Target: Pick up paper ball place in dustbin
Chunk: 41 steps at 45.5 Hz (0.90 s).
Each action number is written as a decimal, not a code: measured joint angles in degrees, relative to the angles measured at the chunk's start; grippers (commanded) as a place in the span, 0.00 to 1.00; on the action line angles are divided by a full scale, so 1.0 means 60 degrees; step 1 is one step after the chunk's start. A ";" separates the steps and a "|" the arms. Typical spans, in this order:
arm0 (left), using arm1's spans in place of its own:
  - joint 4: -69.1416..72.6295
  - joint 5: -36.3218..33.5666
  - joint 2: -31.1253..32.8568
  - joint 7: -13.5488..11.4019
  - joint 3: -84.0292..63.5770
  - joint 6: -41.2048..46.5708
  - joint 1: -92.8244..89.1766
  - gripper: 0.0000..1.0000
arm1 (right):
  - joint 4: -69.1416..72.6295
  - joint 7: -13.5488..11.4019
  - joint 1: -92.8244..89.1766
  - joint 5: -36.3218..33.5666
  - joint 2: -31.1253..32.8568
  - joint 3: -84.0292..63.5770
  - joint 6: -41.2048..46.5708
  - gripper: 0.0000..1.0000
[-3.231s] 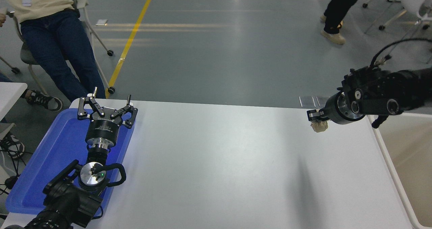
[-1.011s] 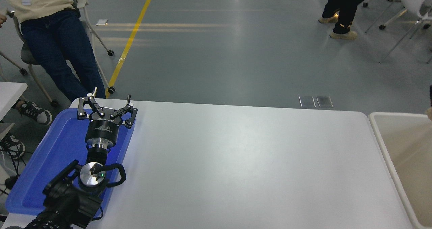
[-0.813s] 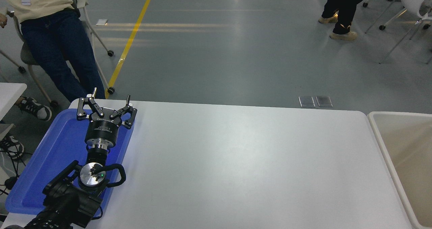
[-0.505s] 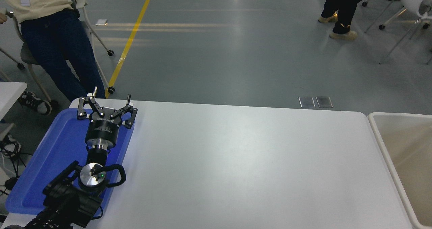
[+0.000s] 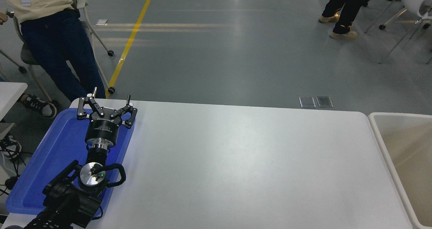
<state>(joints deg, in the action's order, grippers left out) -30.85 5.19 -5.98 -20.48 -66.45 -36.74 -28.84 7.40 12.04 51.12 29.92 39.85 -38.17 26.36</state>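
While the left arm sits parked at the near-left corner of the white table (image 5: 236, 161), its left gripper (image 5: 107, 102) hangs over the far end of the blue tray (image 5: 40, 175), fingers (image 5: 88, 101) spread apart with nothing between them. That tray lies along the table's left edge, its right rim under the arm. At the table's right edge stands the dustbin (image 5: 383, 138), a cream-beige bin whose thick rim runs just beside the tabletop; only its left wall and part of the smooth interior fall inside the view. The paper ball cannot be seen on the table, on the tray, or in the visible part of the bin. Neither the right arm nor its gripper is in view. Beyond the table's far-left corner stands a person in dark jeans (image 5: 57, 50); another person's legs (image 5: 344, 9) show beyond its far-right side.
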 measured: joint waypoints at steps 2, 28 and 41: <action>0.0000 0.0000 0.0000 0.0000 0.0000 0.0000 -0.0001 1.00 | -0.0075 -0.0041 -0.0182 -0.0122 -0.0105 0.0032 -0.0170 0.00; 0.0000 0.0005 0.0000 0.0000 0.0000 0.0000 -0.0003 1.00 | -0.0655 -0.0832 -0.2088 -0.2126 -0.1614 0.0382 -0.2742 0.18; 0.0000 0.0007 0.0001 0.0000 0.0000 0.0000 -0.0004 1.00 | -0.0707 -0.0932 -0.2529 -0.2335 -0.2134 0.1010 -0.3395 0.17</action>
<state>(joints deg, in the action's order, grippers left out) -30.85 5.23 -5.97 -20.48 -66.45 -36.74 -28.86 3.15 6.45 35.95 15.91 27.05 -32.11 5.99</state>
